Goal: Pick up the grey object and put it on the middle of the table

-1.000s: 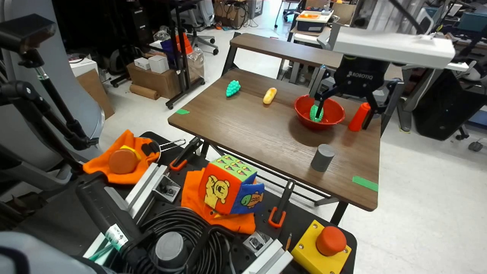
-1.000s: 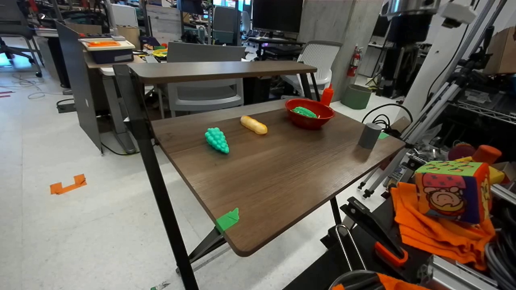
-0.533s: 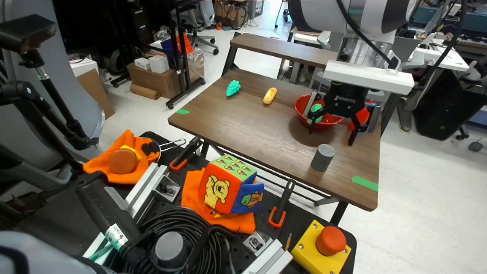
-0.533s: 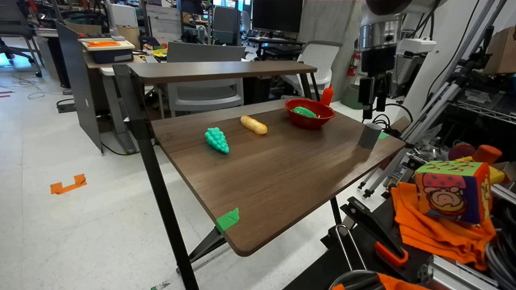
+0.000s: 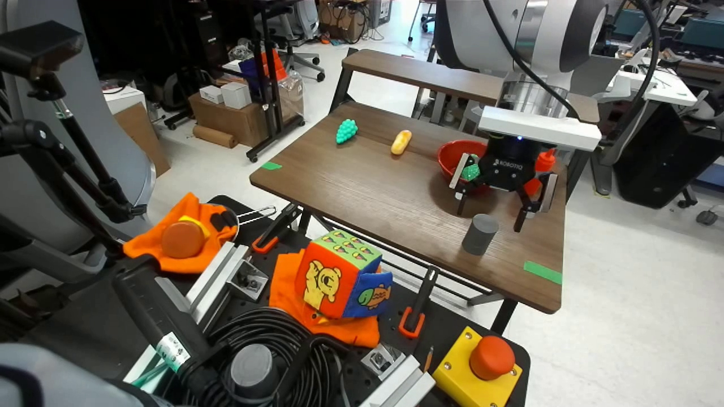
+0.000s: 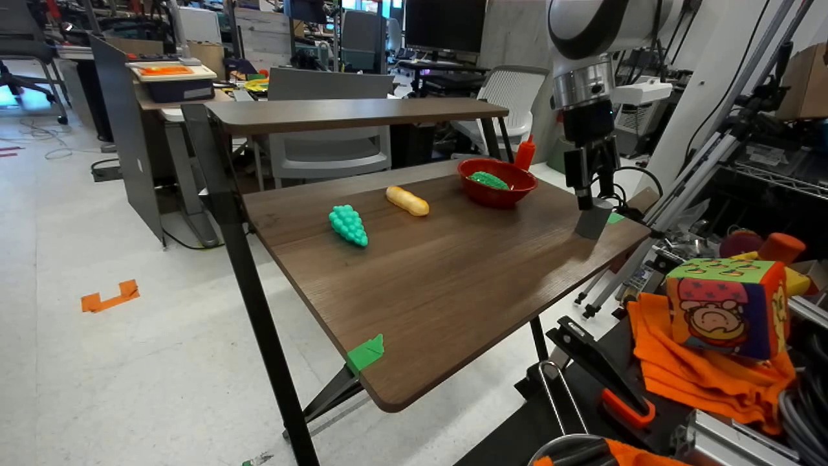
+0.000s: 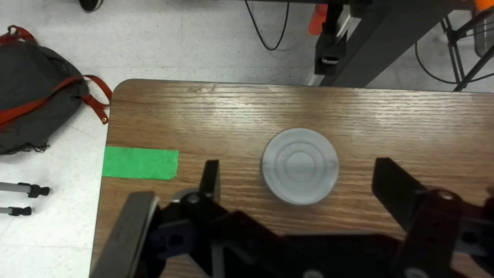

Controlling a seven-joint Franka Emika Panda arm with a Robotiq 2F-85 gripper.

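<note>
i am hovering my gripper (image 5: 490,216) near the top of the grey cylinder (image 7: 300,166), pointing it down toward the table (image 5: 362,175). my 2 fingers (image 7: 209,177) are standing spread wide, released, and in the wrist view the cylinder is showing roughly midway between them, its round top facing up and wood grain appearing on either side. it is standing upright on the table, near the long edge and well away from the middle, with a strip of green tape (image 7: 140,163) lying near it toward the end of the table. in an exterior view a fingertip (image 6: 584,197) is overlapping the cylinder's upper rim, so i am finding the exact height gap hard to judge. farther in, a red bowl (image 6: 495,200) is holding a bumpy green thing (image 6: 490,180), and a red bottle (image 6: 525,154) is standing near the bowl. a yellow loaf-shaped thing (image 6: 407,201) is lying past the bowl, and a bunch of teal grapes (image 6: 348,225) is lying beyond that, well apart from my gripper. off the table's long side, a soft picture cube (image 5: 339,282) is resting on orange cloth (image 5: 284,282), near a yellow box (image 5: 461,373) with a red button (image 5: 492,357).
</note>
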